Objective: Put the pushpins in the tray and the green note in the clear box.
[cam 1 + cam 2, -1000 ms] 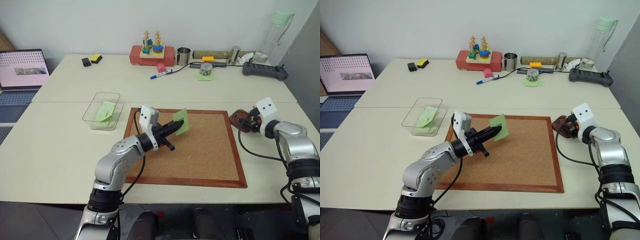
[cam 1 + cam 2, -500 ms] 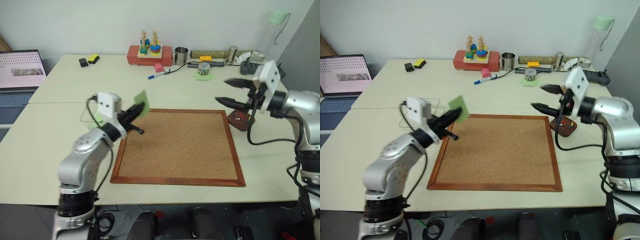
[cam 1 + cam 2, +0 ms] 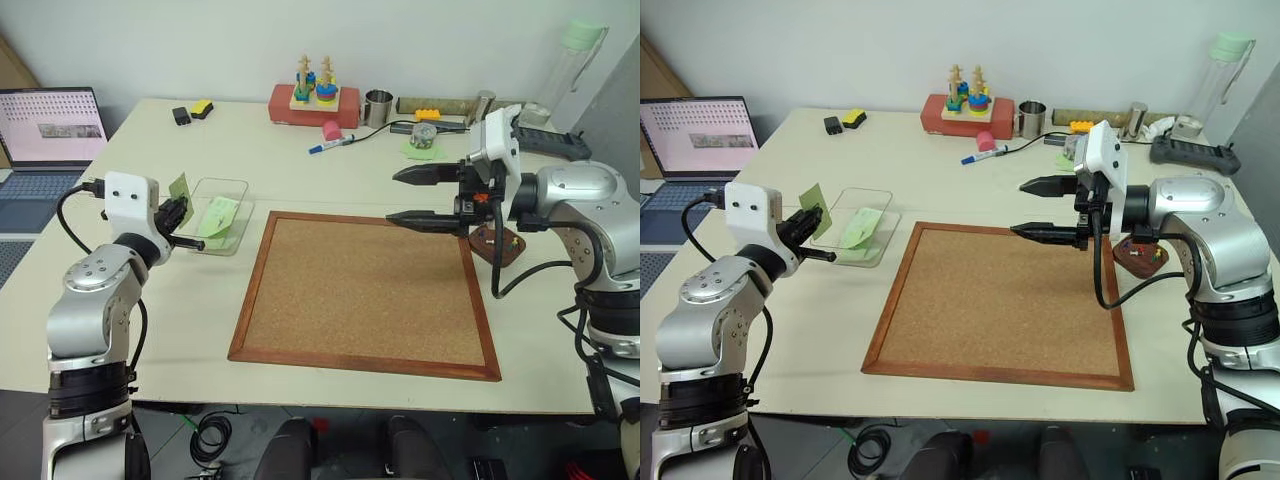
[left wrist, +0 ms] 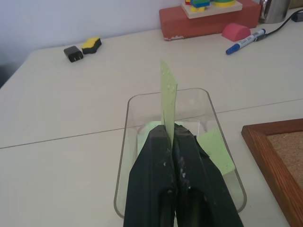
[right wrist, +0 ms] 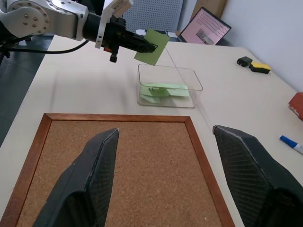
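My left gripper (image 3: 183, 209) is shut on the green note (image 3: 180, 187), which stands on edge at the near-left end of the clear box (image 3: 236, 186). In the left wrist view the note (image 4: 168, 87) rises from between the shut fingers (image 4: 156, 179) over the box (image 4: 124, 156), where other green notes (image 4: 217, 150) lie. Above the cork board's far right part, my right gripper (image 3: 405, 195) hangs open and empty, pointing left. The dark tray (image 3: 497, 247) sits just right of the board, with tiny coloured specks in it, likely the pushpins.
The framed cork board (image 3: 365, 290) fills the middle of the table. A laptop (image 3: 50, 120) stands at the far left. Along the back edge are a red block with a stacking toy (image 3: 312, 100), a metal cup (image 3: 378, 104), a marker (image 3: 328, 146) and a bottle (image 3: 580, 60).
My left gripper carried the green note left, from over the cork board to the clear box. My right gripper rose from beside the tray and swung left over the board, staying open.
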Robot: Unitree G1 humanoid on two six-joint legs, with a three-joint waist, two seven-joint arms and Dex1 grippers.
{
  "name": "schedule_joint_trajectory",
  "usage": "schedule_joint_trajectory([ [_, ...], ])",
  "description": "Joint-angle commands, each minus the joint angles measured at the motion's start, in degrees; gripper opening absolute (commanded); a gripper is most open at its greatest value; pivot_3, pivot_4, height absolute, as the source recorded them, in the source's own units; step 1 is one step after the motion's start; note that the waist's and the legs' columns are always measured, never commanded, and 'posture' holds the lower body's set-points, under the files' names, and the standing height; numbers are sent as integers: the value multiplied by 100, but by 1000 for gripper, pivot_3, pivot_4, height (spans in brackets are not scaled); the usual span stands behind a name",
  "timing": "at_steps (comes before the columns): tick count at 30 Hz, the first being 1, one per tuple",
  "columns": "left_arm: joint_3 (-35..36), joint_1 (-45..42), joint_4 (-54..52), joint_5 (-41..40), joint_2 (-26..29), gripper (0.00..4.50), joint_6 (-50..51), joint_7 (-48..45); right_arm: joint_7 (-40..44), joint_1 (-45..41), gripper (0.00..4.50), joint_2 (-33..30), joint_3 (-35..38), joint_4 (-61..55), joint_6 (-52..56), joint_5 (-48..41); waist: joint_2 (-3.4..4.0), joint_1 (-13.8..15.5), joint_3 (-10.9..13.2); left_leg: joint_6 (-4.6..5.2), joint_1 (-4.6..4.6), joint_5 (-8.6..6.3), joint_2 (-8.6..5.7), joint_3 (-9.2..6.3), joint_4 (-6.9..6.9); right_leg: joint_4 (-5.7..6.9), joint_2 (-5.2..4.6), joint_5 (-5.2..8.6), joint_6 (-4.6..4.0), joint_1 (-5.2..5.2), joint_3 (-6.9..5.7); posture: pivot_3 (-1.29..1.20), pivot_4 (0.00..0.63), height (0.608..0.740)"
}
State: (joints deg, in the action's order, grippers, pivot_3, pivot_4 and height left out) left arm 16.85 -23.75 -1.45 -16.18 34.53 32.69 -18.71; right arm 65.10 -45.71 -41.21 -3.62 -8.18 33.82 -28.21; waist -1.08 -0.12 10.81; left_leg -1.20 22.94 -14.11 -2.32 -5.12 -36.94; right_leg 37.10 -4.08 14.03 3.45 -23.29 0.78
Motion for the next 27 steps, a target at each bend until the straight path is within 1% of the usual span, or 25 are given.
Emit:
schedule_joint_trajectory([
  [1, -8, -286, 394, 210, 101, 0, -304, 34, 38, 26, 3312, -103, 84, -352, 83, -109, 0, -1, 0, 1, 0, -1, 0, 0, 1, -1, 0, 0, 0, -1, 0, 0, 150, 740],
  [5, -106, -463, 614, 237, 7, 0, -344, -1, -9, 76, 3312, -123, 116, -419, 171, -125, 0, -7, 0, 4, 0, -3, 0, 6, 0, -4, 0, 0, 0, -1, 3, 0, 150, 740],
  [7, -124, -528, 670, 258, -4, 399, -395, 1, -54, 87, 3343, -122, 151, -426, 202, -122, 0, -6, 0, 4, 0, -2, 1, 7, 0, -3, 0, 0, 0, -1, 3, 0, 150, 740],
  [8, -120, -558, 685, 245, -9, 521, -416, -23, -67, 90, 3343, -124, 160, -427, 209, -117, 0, -5, 0, 3, 0, -2, 1, 6, 0, -3, 0, 0, 0, -1, 3, 0, 150, 740],
  [9, -117, -583, 685, 228, -5, 770, -419, -53, -80, 89, 3343, -126, 163, -420, 205, -102, 0, -7, 0, 4, 0, -2, 1, 6, 0, -2, 0, 0, 0, -1, 3, 0, 150, 740],
  [10, -126, -596, 683, 225, 11, 905, -423, -87, -96, 85, 3343, -127, 161, -405, 194, -78, 0, -10, 0, 4, -1, -2, 1, 7, 0, -1, 0, 0, 0, -1, 3, 0, 150, 740],
  [20, -68, -521, 321, 182, 162, 2872, -172, -262, -256, 47, 3343, -74, 173, -265, 115, 0, 0, -11, 0, 4, -1, -2, 1, 8, -1, 0, 0, 0, 0, -1, 3, 0, 150, 740],
  [23, -73, -487, 97, 169, 332, 3333, -19, -378, -300, 39, 3343, -101, 211, -164, 59, 44, 0, -14, 0, 4, -1, -2, 1, 8, -1, 1, 0, 0, 0, -2, 5, 0, 150, 740],
  [26, -41, -293, -375, -129, 662, 3860, 301, -896, -440, 199, 3343, -232, 357, -156, -13, 135, -1, -23, 0, 4, -1, -2, 1, 9, -1, 2, 0, -1, 0, -2, 5, 0, 150, 740],
  [27, -6, -75, -590, -209, 917, 4038, 348, -1209, -483, 338, 3343, -346, 449, -165, -80, 209, -1, -23, 1, 3, 1, -2, 4, 10, 0, 2, 1, -1, 0, -4, 5, 0, 150, 740],
])
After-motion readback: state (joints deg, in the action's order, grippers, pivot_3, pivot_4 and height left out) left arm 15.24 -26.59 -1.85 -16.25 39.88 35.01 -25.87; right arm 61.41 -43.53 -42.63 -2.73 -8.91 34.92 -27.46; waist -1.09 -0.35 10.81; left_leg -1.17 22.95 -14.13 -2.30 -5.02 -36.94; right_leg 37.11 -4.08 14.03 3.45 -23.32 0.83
